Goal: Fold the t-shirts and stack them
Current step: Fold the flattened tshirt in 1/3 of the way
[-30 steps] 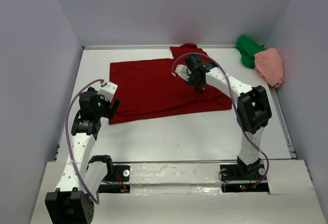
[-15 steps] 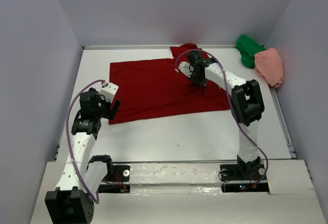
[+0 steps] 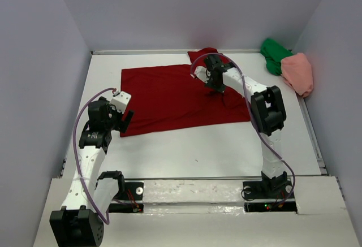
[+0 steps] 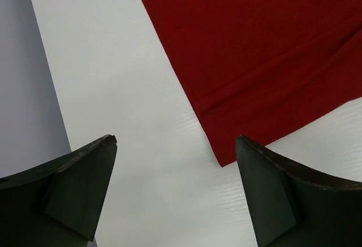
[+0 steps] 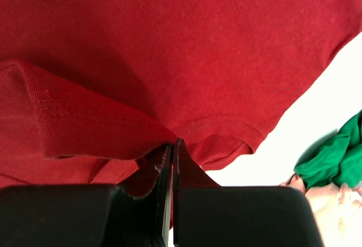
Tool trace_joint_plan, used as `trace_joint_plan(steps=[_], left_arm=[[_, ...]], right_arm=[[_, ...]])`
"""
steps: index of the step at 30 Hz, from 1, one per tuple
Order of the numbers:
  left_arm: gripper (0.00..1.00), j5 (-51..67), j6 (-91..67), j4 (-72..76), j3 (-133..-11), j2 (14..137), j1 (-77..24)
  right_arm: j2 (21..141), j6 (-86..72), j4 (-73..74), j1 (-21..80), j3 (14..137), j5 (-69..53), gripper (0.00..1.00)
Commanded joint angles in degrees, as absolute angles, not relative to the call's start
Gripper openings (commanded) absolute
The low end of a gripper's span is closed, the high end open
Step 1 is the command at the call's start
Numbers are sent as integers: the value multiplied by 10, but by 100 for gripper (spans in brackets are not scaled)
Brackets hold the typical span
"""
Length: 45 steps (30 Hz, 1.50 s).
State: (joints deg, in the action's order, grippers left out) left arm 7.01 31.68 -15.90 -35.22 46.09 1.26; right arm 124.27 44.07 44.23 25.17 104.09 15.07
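Top external view: right gripper point(image 3: 216, 86) dragging a pinched fold of the plain dark red fabric t-shirt point(image 3: 164, 97) farther back.
Its jaws are clamped on cloth, so the fold is judged underway. The left gripper point(image 3: 123, 115) hangs wide apart beside the left hem, unmoved. A bright green t-shirt point(image 3: 274, 55) and a salmon pink t-shirt point(image 3: 298, 73) lie bunched far right.

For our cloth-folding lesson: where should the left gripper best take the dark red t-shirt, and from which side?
Probably the dark red t-shirt by its near-left hem corner, from the bare table side: it lies flat, just ahead of the open left gripper.
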Motion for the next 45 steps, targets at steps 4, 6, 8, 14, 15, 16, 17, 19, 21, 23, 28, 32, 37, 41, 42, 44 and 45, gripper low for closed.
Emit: trace_joint_plan(steps=[4,6,8,14,15,16,17,19,21,23,28,32,37,41,42,44,45], left_arm=[[99,79,320,-155,-361,461,17],[99,79,321,-155,-361,461,17],[99,79,321,-155,-361,461,17],[99,81,321,-156,-362,461,17],[99,82,321,-155,-363,461,17],[99,83,321,-155,-363,460,17],[99,83,321,-156,-363,460,17],[99,85,322,-155,-364,458,17],[99,90,322,-157,-365,456,17],[99,91,322,-156,-364,454,17],[99,96,323,-157,-366,447,17],[99,98,323,-159,-366,446,17],[99,97,323,-159,-366,447,17],[99,98,323,-158,-366,451,17],[99,98,323,-159,-366,452,17],[99,100,323,-159,-367,454,17],[99,101,323,-159,-367,454,17]], right_arm=[[1271,461,427,252,1099,161,40],[1278,461,425,252,1110,164,58],[1279,461,406,252,1117,174,77],[1253,457,375,252,1111,192,94],[1244,454,375,252,1104,192,94],[1234,452,375,252,1094,192,94],[1223,451,375,252,1083,193,94],[1187,448,375,252,1039,197,94],[1150,445,375,252,991,200,94],[1129,439,375,252,963,198,94],[1085,414,379,252,903,190,94],[1079,402,381,252,871,174,94],[1096,386,386,252,864,156,94],[1110,380,385,252,859,144,95],[1114,378,385,252,858,142,95],[1122,376,383,252,858,138,95],[1129,374,383,252,858,136,96]])
